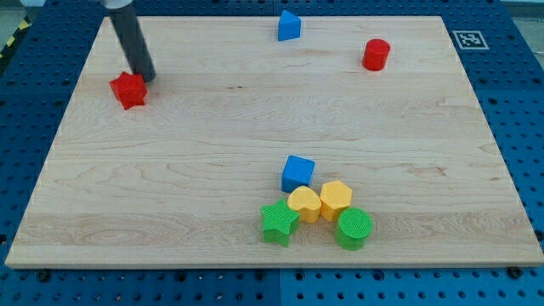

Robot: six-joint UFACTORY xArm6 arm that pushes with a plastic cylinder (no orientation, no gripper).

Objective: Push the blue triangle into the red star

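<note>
The blue triangle [289,26] sits near the view's top edge, a little right of centre. The red star [128,89] lies at the view's upper left. My tip [146,77] rests on the board just right of and slightly above the red star, close to it or touching it. The dark rod rises from there toward the view's top left. The blue triangle is far to the right of my tip.
A red cylinder [376,54] stands at the upper right. Near the bottom centre is a cluster: a blue cube [297,173], a yellow heart [304,203], a yellow hexagon [336,199], a green star [279,222] and a green cylinder [354,228].
</note>
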